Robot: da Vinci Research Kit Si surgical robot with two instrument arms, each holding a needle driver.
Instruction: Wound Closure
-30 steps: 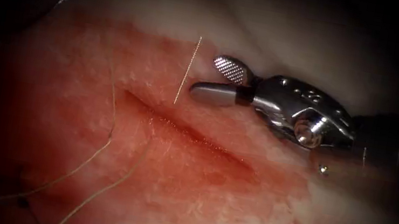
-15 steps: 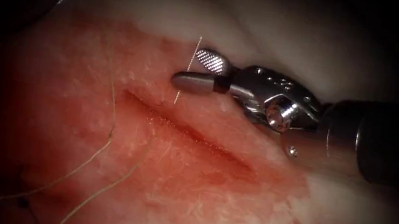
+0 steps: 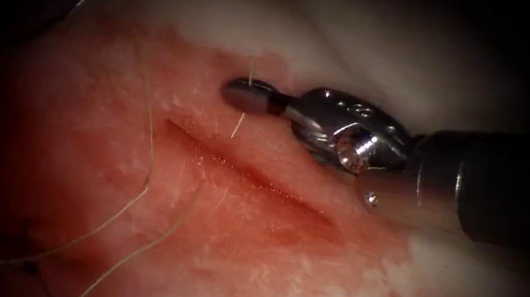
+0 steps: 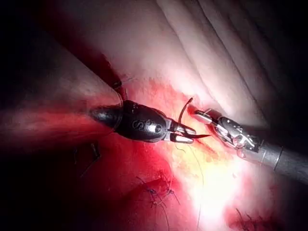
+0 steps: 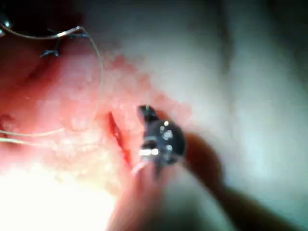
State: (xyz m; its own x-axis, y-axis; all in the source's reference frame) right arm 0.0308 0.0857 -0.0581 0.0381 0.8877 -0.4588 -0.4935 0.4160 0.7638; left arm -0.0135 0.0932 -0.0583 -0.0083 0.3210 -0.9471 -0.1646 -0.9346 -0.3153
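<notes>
The cut (image 3: 253, 177) runs slantwise across the red-stained tissue (image 3: 272, 273). A thin thread end stands up out of the tissue just on the right side of the cut, near its upper left end. My right tool (image 3: 246, 93) comes in from the right, its jaws shut across the thread's exposed part. In the left wrist view the left tool (image 4: 201, 114) grips the curved needle (image 4: 181, 114), and the right tool (image 4: 188, 136) lies close beside it with its jaws together. The right wrist view shows the right tool (image 5: 146, 113) beside the cut (image 5: 118, 134).
Two pale strands of thread (image 3: 150, 150) trail over the tissue left of the cut, down toward the lower left. More thread (image 5: 98, 62) curves over the tissue in the right wrist view. Dark knotted stitches (image 4: 161, 192) sit near the left tool.
The right tool slid left with open jaws until they straddled the thread end, then shut on it. The thread has stayed in the tissue.
</notes>
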